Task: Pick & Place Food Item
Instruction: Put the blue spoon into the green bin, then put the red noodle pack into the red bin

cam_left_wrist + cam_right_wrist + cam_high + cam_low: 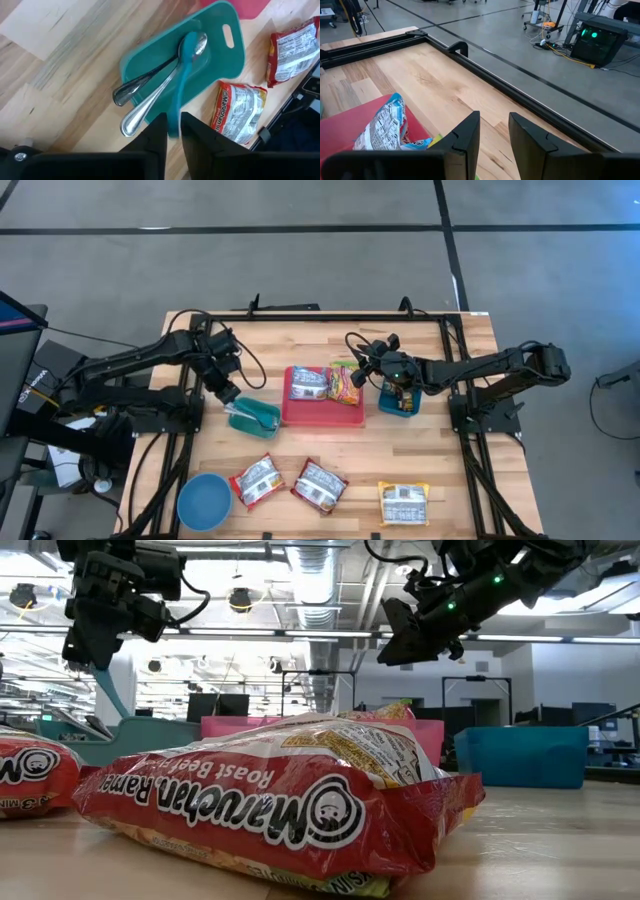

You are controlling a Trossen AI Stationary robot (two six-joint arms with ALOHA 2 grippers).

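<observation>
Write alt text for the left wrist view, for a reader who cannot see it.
The left gripper pinches the handle of a teal spoon whose bowl rests in a teal bin beside two metal spoons. The bin lies on the wooden table, with two ramen packets just past it.

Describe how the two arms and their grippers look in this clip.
Both arms are dark, jointed, with black cables looping off the wrists. The left gripper and right gripper each end in two flat, angular black fingers. A green light glows on the right arm.
</observation>
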